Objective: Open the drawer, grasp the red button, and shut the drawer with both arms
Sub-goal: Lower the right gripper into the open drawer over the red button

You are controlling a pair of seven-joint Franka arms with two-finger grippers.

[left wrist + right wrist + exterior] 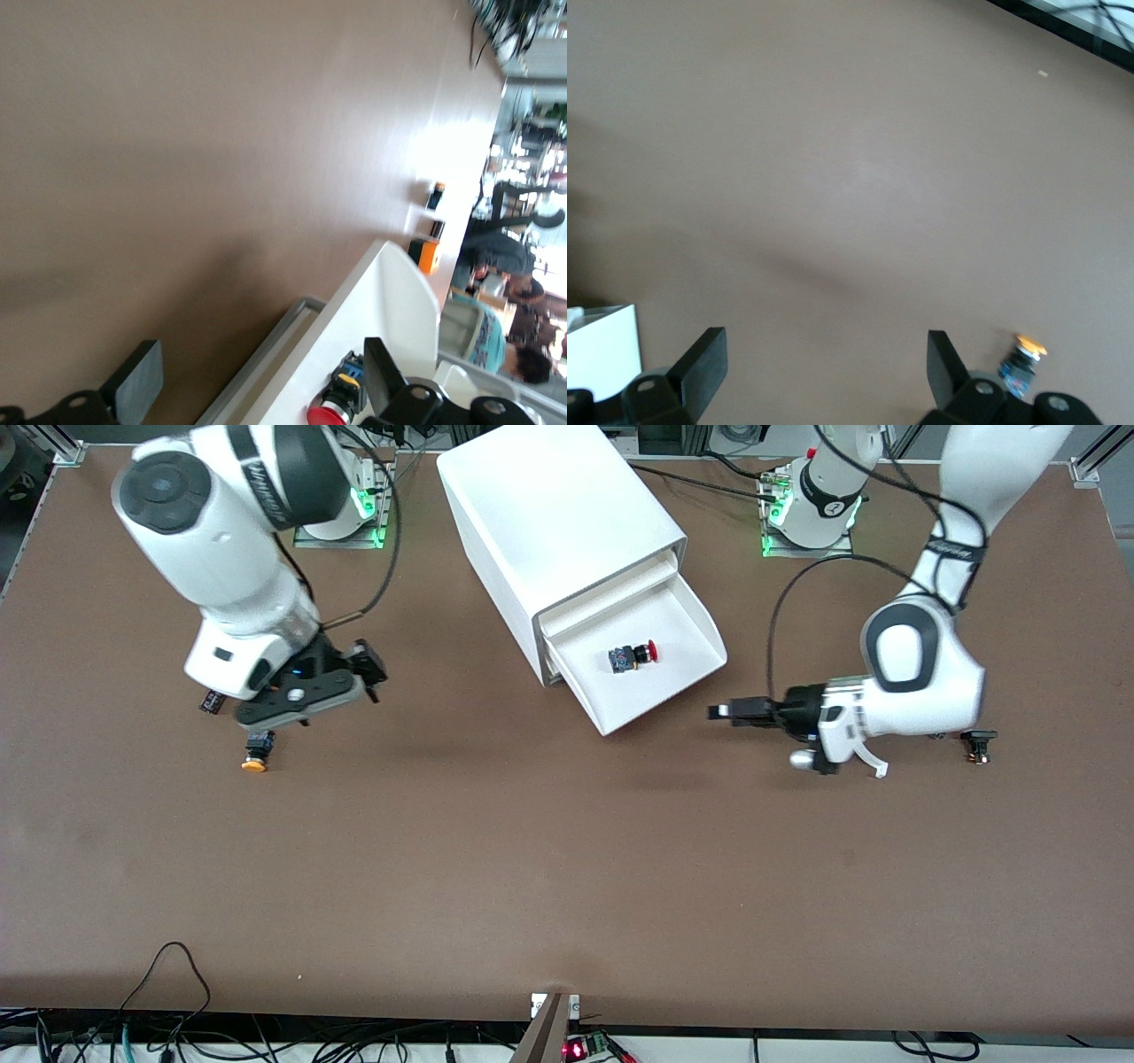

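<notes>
The big white cabinet (567, 540) sits slantwise on the brown worktop (532, 868) between the two arm bases. Its lowest drawer (682, 682) is pulled well out, a shallow white tray with a raised front lip. In it lies one thing only, the button (634, 655), tipped on its side near the middle of the tray floor, red cap pointing toward the left arm's end of the worktop, black body with a touch of blue toward the cabinet.

Dark lettering runs along the upper link of the right arm and the forearm of the left arm, too blurred to read.

The left hand (722, 712) hangs low over the bare worktop just beside the front corner of the open drawer, pointing toward it, apart from it. In the left wrist view its fingers (137, 381) stand wide apart with nothing between them, and the button (337, 403) shows past one finger inside the drawer (399, 292), not within the hand's gap.

The right hand (306, 691) is up over the worktop toward the right arm's end, well apart from the cabinet. Its fingers (700, 359) are spread wide and hold nothing. Under it on the worktop lies an orange-capped button (256, 756). A small black part (978, 742) lies on the worktop near the left arm's wrist
</notes>
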